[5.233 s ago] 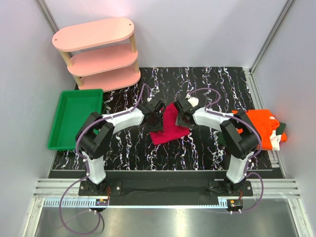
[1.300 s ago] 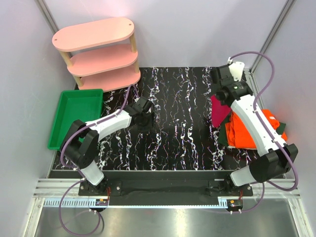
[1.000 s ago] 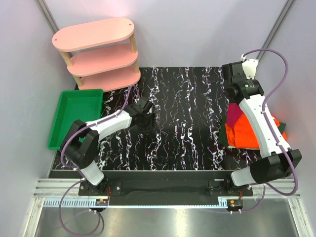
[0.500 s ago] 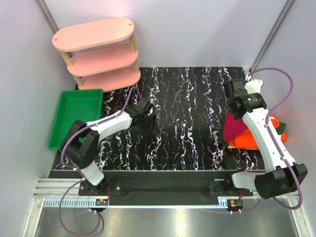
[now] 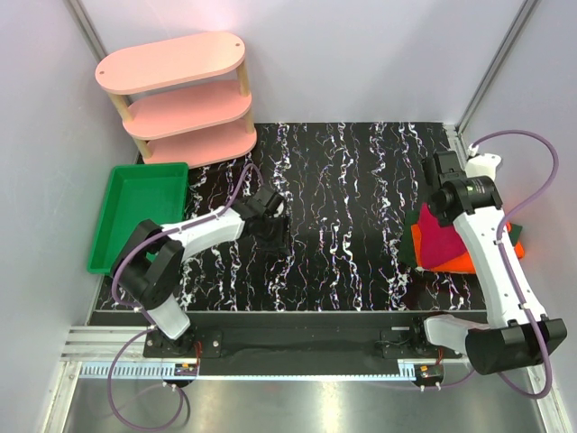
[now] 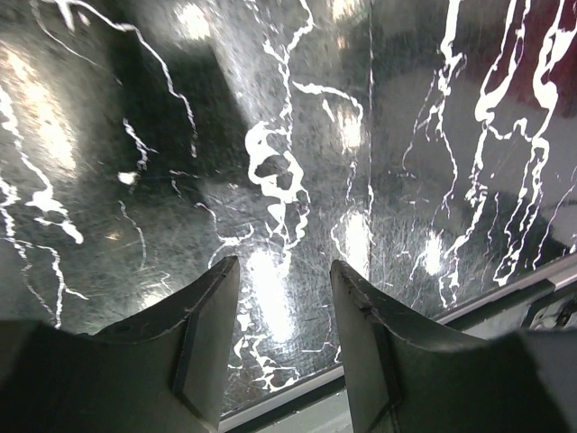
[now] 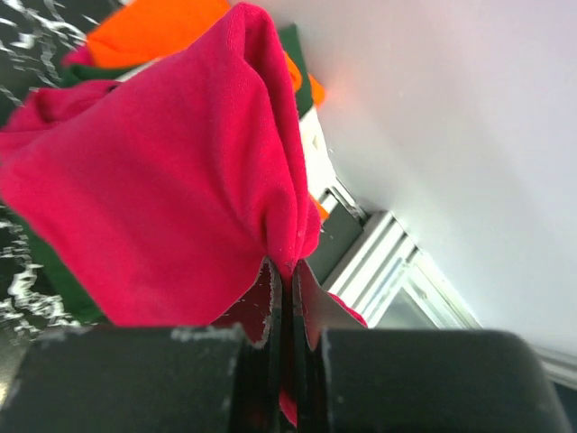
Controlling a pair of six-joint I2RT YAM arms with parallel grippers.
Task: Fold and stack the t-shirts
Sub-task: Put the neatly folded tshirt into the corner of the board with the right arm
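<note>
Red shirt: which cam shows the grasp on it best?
Right wrist. There the right hand is shut on a pinched fold of the red shirt, close up. Top external shows it over the orange shirt, with the right arm hiding the grasp. Left wrist shows none of it.

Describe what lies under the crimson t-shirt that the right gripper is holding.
The orange t-shirt and the dark green t-shirt lie under the crimson t-shirt, pinched in the right gripper. Only their edges show; their folds are covered.
</note>
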